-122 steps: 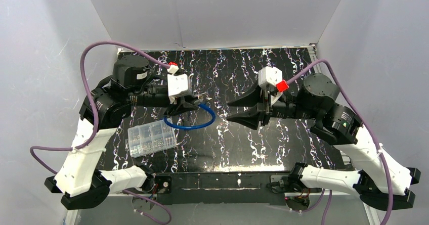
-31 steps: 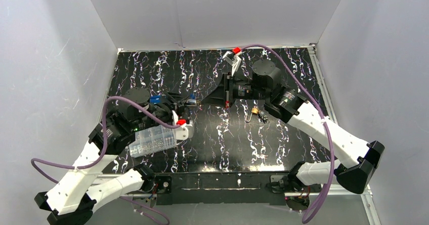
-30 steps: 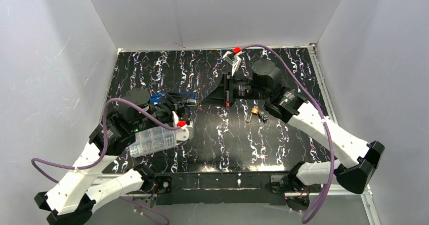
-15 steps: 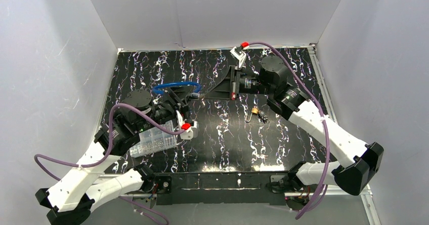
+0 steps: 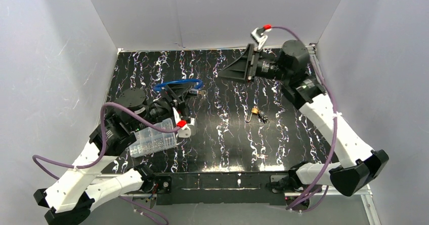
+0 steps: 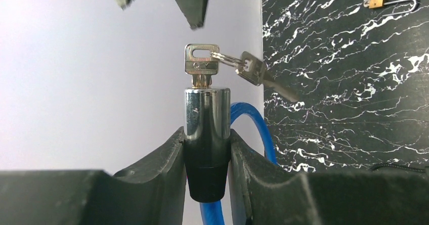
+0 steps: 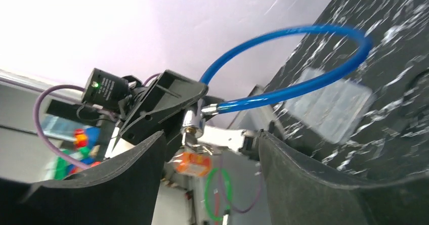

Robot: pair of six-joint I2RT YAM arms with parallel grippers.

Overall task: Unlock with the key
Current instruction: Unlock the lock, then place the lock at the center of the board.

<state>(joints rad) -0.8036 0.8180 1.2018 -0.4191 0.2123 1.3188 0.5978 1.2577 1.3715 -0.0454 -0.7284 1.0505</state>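
Two keys share one ring: one key [image 6: 201,65] is seated in the chrome lock cylinder [image 6: 206,121], and the spare key [image 6: 253,69] dangles beside it. The left gripper [image 6: 206,140] holds the cylinder above the tabletop [image 5: 283,134], jaws pinching its black base, with the blue cable [image 6: 210,214] looping from it. The right gripper [image 7: 208,149] hovers well apart near the rear wall, jaws spread and empty. Turning the key looks like the step in hand; whether it is turned cannot be told. Next, the right jaws should probably close on the key's flat head and twist while the left steadies the cylinder.
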